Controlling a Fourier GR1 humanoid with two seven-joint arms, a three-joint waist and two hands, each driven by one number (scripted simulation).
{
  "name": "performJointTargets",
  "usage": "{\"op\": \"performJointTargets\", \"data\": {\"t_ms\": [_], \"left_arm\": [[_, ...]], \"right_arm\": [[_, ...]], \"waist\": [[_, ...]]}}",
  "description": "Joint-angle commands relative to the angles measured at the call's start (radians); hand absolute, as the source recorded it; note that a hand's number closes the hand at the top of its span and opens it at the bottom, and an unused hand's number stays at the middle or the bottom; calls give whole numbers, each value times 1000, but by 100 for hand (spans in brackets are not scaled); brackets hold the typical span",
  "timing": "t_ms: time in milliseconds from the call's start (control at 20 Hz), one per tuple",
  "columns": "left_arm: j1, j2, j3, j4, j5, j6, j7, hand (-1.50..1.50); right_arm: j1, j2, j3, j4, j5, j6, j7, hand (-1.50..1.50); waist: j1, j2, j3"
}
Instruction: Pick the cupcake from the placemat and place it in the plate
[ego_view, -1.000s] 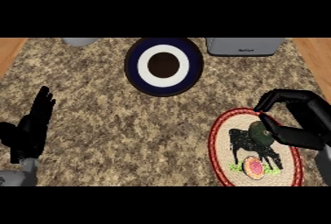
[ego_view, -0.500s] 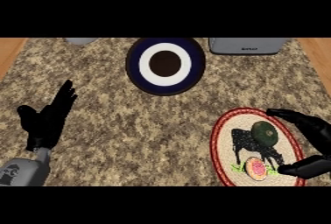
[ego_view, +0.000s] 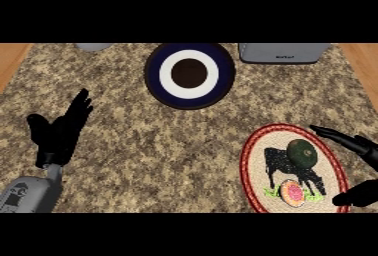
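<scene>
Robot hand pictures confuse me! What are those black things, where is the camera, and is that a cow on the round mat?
The camera sits in the robot's head and looks steeply down at a speckled kitchen counter. The black shapes are its two hands, on grey arms that come in from the bottom. The left robot hand is open, fingers up, resting at the left. The right robot hand is open at the right edge, fingers and thumb spread apart beside the round placemat, holding nothing. Yes, the mat seems to have a dark cow drawn on it. On the mat sits a round green thing, probably the cupcake, and a small pink-and-green bit is below it. Farther back is a plate, dark blue and white with a brown middle. Two grey objects peek in at the top.
</scene>
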Motion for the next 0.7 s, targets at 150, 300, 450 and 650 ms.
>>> {"op": "performJointTargets", "data": {"t_ms": [150, 300, 450, 650], "left_arm": [[50, -24, 13, -13, -17, -5, -5, 0], [54, -43, 2, -46, -42, 3, -1, 0], [-11, -53, 39, 75, -54, -29, -45, 0], [31, -24, 87, 45, -36, -84, -20, 0]], "right_arm": [[-10, -47, 106, -49, 110, 68, -51, -150], [-42, -25, 154, -55, 179, 26, 4, -150], [-63, -19, 172, -105, 245, -18, 79, -150], [-27, -50, 153, -76, 324, -46, 47, -150]], "waist": [[-5, -4, -2], [-2, -4, -2], [-10, -2, -2], [-7, -3, -2]]}}
